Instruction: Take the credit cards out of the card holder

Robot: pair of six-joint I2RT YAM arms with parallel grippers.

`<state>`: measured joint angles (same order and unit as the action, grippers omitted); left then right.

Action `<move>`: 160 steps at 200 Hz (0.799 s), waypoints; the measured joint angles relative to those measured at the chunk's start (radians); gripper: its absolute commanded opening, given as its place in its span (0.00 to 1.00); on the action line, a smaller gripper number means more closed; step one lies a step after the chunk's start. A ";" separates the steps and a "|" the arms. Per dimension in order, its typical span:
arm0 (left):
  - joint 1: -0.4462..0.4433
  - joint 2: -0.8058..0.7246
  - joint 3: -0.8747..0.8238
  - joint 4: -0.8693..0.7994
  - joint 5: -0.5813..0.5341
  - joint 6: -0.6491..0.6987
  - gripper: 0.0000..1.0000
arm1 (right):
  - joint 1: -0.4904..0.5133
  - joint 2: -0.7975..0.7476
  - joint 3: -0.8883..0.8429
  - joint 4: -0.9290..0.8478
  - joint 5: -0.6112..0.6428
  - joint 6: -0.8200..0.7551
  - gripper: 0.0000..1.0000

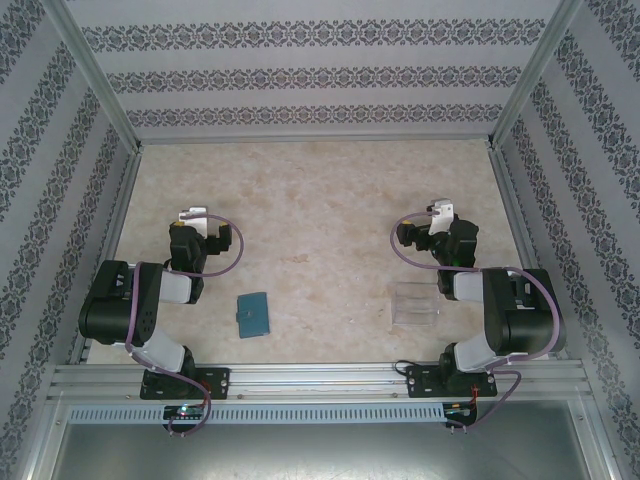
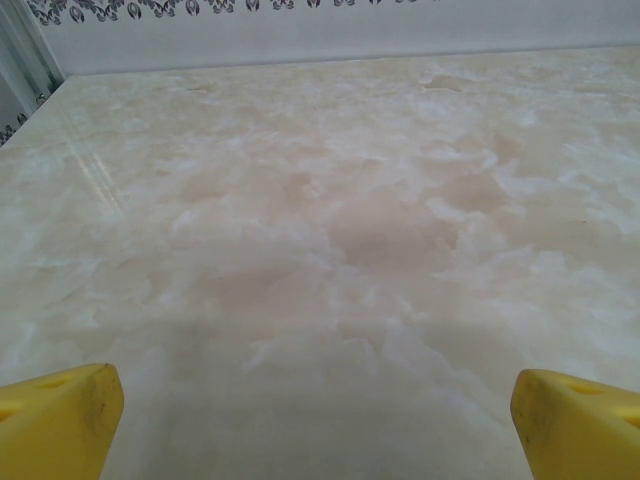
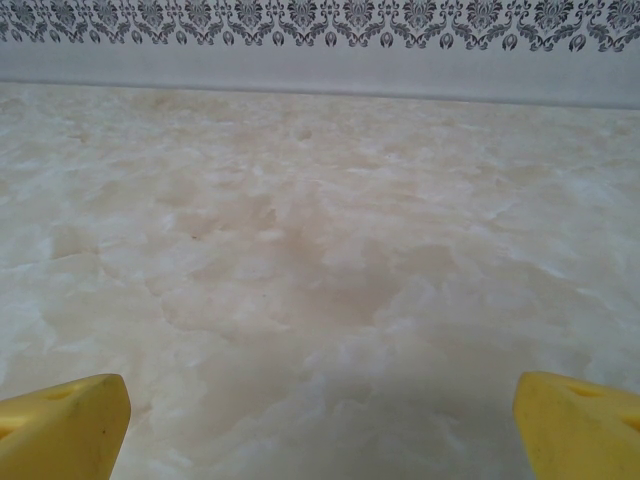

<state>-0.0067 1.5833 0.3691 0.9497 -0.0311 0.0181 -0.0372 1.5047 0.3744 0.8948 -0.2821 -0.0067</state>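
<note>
Top external: folded card holder (image 1: 255,313) conceals its inside

Probably a robot test cell in a lab: a marbled worktop (image 1: 320,190) boxed in by aluminium frame posts (image 1: 95,75) and damask-patterned wall panels (image 1: 310,75), with the left arm (image 1: 120,310) and right arm (image 1: 515,315) bolted to a rail (image 1: 320,378).

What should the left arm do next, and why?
Probably swing the left gripper round toward the card holder: it lies closed on the table near that arm's base, while the jaws stand open, empty and pointing away from it.
</note>
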 measured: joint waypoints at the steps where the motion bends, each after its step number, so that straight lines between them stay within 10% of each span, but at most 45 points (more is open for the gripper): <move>1: 0.000 0.000 0.000 0.000 0.000 0.000 1.00 | 0.000 0.000 0.000 0.000 0.000 0.000 0.98; 160: 0.000 -0.035 -0.019 -0.002 0.000 -0.003 1.00 | 0.022 -0.037 0.041 -0.141 0.129 0.007 0.98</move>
<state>-0.0067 1.5478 0.3500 0.9474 -0.0315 0.0151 -0.0154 1.4673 0.4156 0.7536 -0.1535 0.0006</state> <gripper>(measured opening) 0.999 0.979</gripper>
